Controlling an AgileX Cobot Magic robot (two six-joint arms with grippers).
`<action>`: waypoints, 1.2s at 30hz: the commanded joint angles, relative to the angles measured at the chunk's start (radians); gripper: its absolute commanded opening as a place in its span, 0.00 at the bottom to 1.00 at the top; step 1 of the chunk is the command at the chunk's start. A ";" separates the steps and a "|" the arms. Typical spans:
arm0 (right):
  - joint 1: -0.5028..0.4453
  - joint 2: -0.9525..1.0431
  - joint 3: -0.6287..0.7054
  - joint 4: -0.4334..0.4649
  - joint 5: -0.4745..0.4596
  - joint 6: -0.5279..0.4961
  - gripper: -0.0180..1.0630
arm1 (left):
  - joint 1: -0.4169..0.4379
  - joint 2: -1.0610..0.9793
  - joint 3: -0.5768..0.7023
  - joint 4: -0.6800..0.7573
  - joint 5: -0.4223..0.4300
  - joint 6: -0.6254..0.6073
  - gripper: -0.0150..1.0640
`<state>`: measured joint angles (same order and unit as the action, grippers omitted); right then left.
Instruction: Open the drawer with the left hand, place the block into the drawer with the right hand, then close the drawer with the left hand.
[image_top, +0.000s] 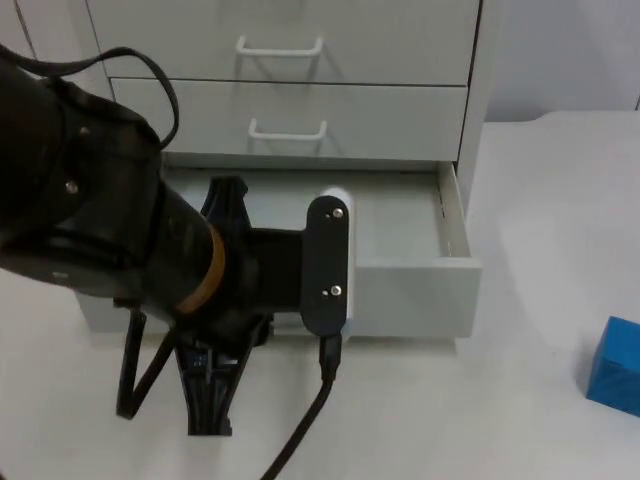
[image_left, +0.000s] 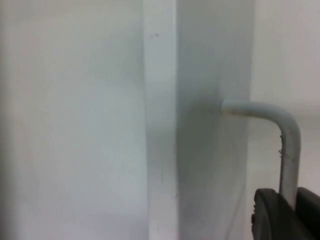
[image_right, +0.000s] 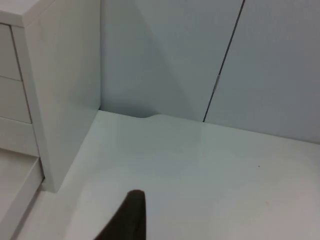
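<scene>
Top view showed the blue block (image_top: 616, 366) sitting nearest me on the white table (image_top: 480, 420), well apart from the bottom drawer (image_top: 415, 270), which stood pulled open. The left gripper (image_top: 210, 395) was at the drawer front, its fingertips (image_left: 280, 215) clasped around the white handle (image_left: 285, 135). Farther back, the right gripper (image_right: 127, 220) waited beside the white cabinet (image_right: 60, 90); its fingers were open.

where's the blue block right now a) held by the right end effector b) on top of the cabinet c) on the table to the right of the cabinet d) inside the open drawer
c: the blue block sits on the white table, right of the open bottom drawer.
</scene>
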<state>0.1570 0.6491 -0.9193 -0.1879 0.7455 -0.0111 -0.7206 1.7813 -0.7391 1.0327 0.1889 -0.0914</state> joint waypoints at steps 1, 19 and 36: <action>0.005 -0.003 -0.007 0.017 -0.006 0.003 0.98 | -0.017 -0.019 0.013 -0.039 -0.017 -0.037 0.01; 0.005 -0.003 -0.007 0.035 -0.006 0.003 0.98 | -0.026 -0.001 0.056 -0.056 -0.045 -0.037 0.01; 0.005 -0.003 -0.007 0.034 -0.006 0.003 0.98 | -0.026 0.073 0.056 -0.053 -0.093 -0.044 0.01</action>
<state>0.1570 0.6491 -0.9193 -0.1536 0.7455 -0.0111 -0.7329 1.8393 -0.7022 1.0291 0.1670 -0.0989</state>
